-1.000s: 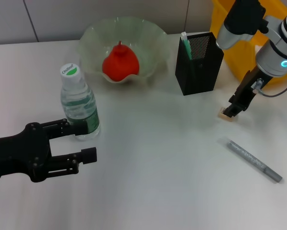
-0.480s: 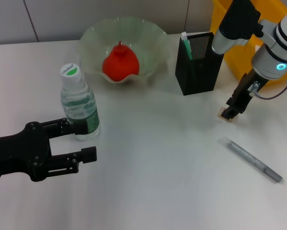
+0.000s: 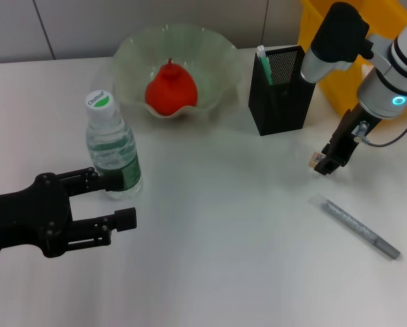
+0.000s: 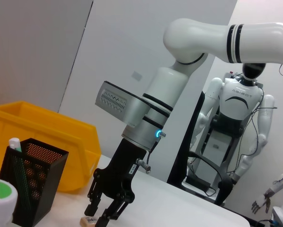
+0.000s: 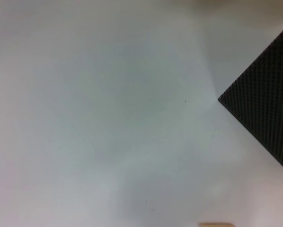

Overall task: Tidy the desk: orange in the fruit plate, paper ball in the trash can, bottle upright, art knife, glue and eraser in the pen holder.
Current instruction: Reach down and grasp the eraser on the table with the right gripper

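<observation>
The eraser lies on the table right of the pen holder. My right gripper points down at it, fingers apart, with the eraser at one fingertip. A grey art knife lies on the table nearer me. A white-and-green stick, probably the glue, stands in the pen holder. The orange sits in the fruit plate. The bottle stands upright, and my left gripper is open just beside it. The paper ball is out of view.
The yellow trash can stands behind and right of the pen holder, close to my right arm. In the left wrist view the trash can shows behind the pen holder. Another robot stands in the room behind.
My right gripper has shifted slightly at the eraser, and the eraser has slid a little to the left. The left arm and the bottle have not moved.
</observation>
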You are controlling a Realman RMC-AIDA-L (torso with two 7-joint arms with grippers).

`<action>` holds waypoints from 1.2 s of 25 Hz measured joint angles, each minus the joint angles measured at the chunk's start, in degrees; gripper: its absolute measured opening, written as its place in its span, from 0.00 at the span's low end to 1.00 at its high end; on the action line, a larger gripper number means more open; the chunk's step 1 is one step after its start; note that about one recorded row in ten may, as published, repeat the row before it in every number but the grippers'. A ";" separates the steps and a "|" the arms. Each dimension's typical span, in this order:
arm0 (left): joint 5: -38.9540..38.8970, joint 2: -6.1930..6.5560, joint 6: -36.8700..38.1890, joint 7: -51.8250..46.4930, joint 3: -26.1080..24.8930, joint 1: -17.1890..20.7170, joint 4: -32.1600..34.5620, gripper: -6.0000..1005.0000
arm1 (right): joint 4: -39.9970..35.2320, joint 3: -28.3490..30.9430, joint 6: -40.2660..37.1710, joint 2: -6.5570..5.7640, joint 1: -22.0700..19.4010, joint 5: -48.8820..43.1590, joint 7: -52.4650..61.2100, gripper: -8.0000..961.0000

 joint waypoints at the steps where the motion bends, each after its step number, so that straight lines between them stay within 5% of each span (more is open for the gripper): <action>1: 0.00 0.00 0.00 0.00 0.00 0.00 0.00 0.74 | -0.03 0.00 0.08 0.00 -0.04 0.00 0.00 0.41; 17: 0.00 0.00 0.00 0.39 0.01 0.07 -0.71 0.74 | -0.78 0.00 1.42 0.02 -0.41 0.00 0.61 0.41; 30: 0.00 0.00 0.00 0.58 -0.06 0.07 -1.24 0.74 | -0.81 -0.01 2.06 0.04 -0.53 0.00 1.29 0.28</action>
